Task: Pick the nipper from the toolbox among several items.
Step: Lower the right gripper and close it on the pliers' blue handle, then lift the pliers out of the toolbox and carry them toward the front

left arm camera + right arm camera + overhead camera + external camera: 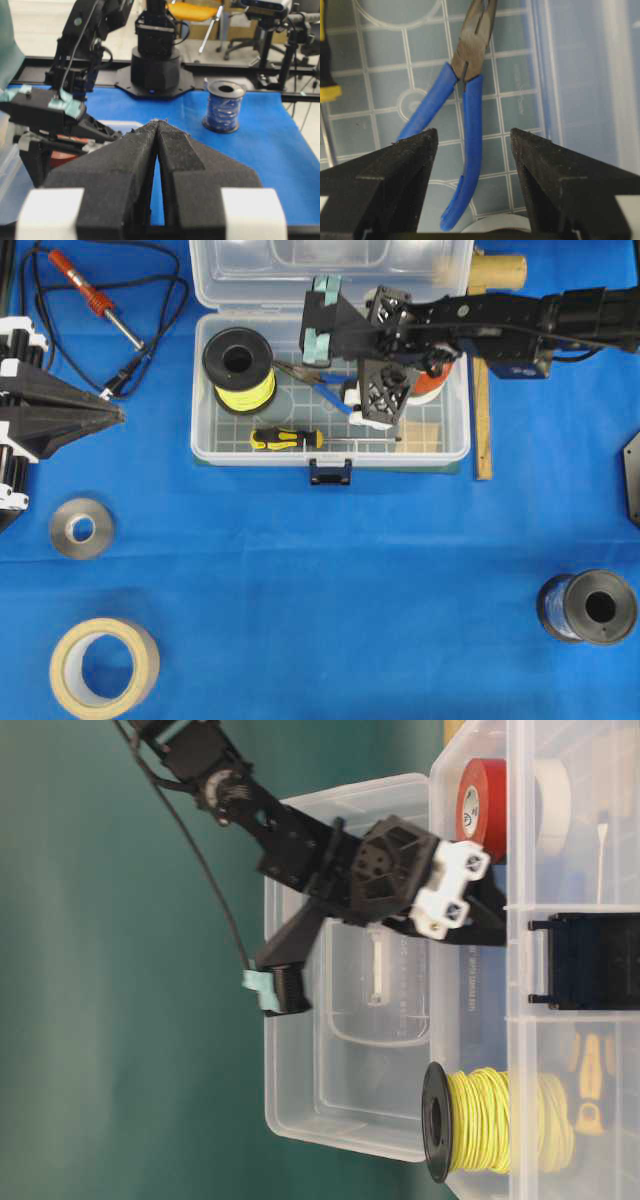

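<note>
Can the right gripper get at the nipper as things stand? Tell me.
Probably yes. The right gripper is open directly above the nipper, whose blue handles lie between its fingers with nothing over them in the toolbox.

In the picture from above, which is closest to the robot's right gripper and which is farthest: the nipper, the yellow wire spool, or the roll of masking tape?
From the right gripper:
1. The nipper, beside it to the left, inside the toolbox.
2. The yellow wire spool, at the toolbox's left end.
3. The masking tape roll, out on the blue cloth at the bottom left.
</note>
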{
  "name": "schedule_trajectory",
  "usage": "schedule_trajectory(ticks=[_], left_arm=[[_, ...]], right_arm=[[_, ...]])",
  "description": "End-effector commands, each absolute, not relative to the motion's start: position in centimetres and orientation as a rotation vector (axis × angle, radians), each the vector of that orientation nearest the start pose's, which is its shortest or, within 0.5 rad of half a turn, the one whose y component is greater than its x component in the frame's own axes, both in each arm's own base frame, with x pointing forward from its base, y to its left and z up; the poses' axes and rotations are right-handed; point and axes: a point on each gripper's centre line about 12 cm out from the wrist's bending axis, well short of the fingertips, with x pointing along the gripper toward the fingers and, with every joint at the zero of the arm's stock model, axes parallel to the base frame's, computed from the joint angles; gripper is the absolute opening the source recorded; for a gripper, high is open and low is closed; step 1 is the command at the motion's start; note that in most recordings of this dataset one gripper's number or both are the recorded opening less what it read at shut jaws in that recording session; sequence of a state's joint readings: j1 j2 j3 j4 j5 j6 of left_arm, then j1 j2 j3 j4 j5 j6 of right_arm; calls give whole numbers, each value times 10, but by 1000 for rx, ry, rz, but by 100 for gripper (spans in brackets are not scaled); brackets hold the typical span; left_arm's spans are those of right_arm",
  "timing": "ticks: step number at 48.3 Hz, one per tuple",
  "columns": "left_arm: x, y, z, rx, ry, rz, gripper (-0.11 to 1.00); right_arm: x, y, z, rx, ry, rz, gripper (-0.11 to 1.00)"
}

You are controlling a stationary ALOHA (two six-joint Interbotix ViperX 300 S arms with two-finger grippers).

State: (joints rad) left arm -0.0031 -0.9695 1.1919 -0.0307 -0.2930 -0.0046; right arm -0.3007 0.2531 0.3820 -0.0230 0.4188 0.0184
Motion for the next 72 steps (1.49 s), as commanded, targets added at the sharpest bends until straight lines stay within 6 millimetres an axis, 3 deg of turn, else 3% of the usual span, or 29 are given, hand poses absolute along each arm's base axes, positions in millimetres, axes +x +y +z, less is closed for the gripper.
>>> schedule_trajectory(ticks=[1, 12, 20, 26, 32, 45, 50, 60, 72], left_arm=[[199, 0, 291, -37, -78, 3, 0], [198, 0, 290, -40, -74, 4, 0], [198, 0, 289, -40, -69, 4, 0], [198, 0, 290, -40, -72, 4, 0], [197, 0, 291, -41, -77, 4, 0], [197, 0, 291, -42, -78, 4, 0], [197, 2, 292, -43, -80, 10, 0], [197, 3, 291, -48, -78, 17, 0], [197, 3, 291, -48, -77, 17, 0]], right_arm=[[419, -136, 128, 148, 1010, -290, 61], [421, -137, 114, 146, 1018, -288, 55], [421, -138, 115, 136, 1007, -287, 16], [421, -136, 121, 134, 997, -286, 13], [420, -136, 144, 133, 947, -292, 13], [404, -135, 221, 130, 811, -316, 13], [396, -131, 241, 130, 776, -316, 13], [388, -92, 264, 131, 712, -243, 13], [392, -17, 262, 157, 644, -92, 13]])
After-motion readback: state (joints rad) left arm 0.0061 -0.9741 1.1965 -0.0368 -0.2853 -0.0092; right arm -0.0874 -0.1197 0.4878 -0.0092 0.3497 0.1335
